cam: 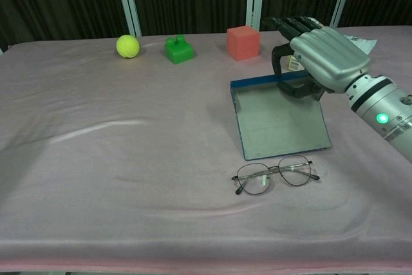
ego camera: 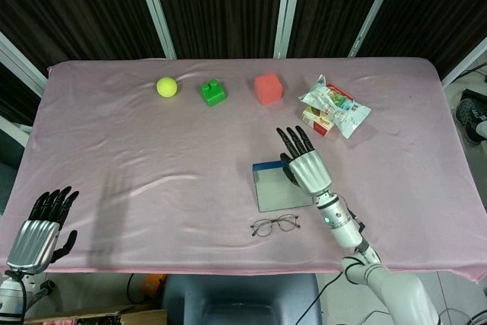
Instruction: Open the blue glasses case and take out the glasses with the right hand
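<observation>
Held open over the pink cloth, the blue glasses case (cam: 280, 118) has the glasses (cam: 275, 175) just in front of it, apart. At its far edge, the right hand (cam: 318, 62) grips the case between thumb and fingers. Left hand (ego camera: 34, 231) hangs open, well left.

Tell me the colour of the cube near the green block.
The cube is red, clearest in the chest view.

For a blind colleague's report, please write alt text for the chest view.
Glasses lie on the pink tablecloth just in front of the open blue case, with the right hand gripping its far edge. Behind stand a yellow ball, green block and red cube.
</observation>
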Controlling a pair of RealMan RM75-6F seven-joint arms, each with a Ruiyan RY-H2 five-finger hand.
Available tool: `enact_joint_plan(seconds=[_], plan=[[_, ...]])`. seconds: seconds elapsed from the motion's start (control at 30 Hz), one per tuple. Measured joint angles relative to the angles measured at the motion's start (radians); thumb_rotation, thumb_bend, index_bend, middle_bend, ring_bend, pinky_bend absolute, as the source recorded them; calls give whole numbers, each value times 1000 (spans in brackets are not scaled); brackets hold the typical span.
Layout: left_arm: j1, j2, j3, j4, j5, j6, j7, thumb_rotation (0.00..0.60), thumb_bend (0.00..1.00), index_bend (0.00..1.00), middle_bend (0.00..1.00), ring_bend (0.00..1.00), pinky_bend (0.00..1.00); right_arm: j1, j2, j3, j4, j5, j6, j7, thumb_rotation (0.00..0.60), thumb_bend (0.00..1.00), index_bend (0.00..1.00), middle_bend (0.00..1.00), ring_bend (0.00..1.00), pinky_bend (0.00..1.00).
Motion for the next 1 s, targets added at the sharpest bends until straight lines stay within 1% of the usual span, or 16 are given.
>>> enact_joint_plan(seconds=[0.1,0.13,0.2,0.27,0.37,0.5,0.57,0.7,0.8,0.9,1.0], plan=[[0,-1,1,0,1,-2,1,600,413,0,0,0,44,1,0,8,28,19,-38,-5,600,497,664,135,47,0],[-1,-1,1,0,0,-3,2,600,412,0,0,0,44,1,0,10,39,26,-62,-8,600,497,634,134,47,0],[-2,-2,2,-1,-1,-7,5,600,412,0,0,0,44,0,2,11,52,37,-104,-14,600,497,546,127,45,0],[-3,-4,2,-1,-3,-11,8,600,413,0,0,0,44,-2,7,11,61,49,-164,-23,600,497,425,102,31,0],[-5,-5,3,-2,-5,-16,13,600,413,0,0,0,44,-6,27,11,59,71,-257,-31,600,497,332,74,13,0],[-7,-6,2,-3,-8,-20,15,600,413,0,0,0,45,-11,72,10,18,87,-297,-26,600,485,292,53,2,0],[-7,-6,2,-4,-8,-19,15,600,413,0,0,0,45,-16,102,6,-19,89,-306,-22,600,460,288,41,0,0],[-5,-6,1,-3,-7,-13,11,600,412,0,0,0,44,-27,164,-10,-124,80,-309,-9,600,454,297,35,0,0],[-4,-6,0,-3,-8,-11,9,600,413,0,0,0,44,-37,233,-32,-242,64,-310,-4,600,445,309,32,0,0],[-3,-5,0,-4,-8,-10,9,600,413,0,0,0,44,-44,319,-59,-388,44,-317,-9,600,430,329,31,0,0],[-2,-5,1,-5,-5,-6,7,600,413,0,0,0,45,-50,409,-85,-549,25,-324,-25,600,432,379,32,0,0]])
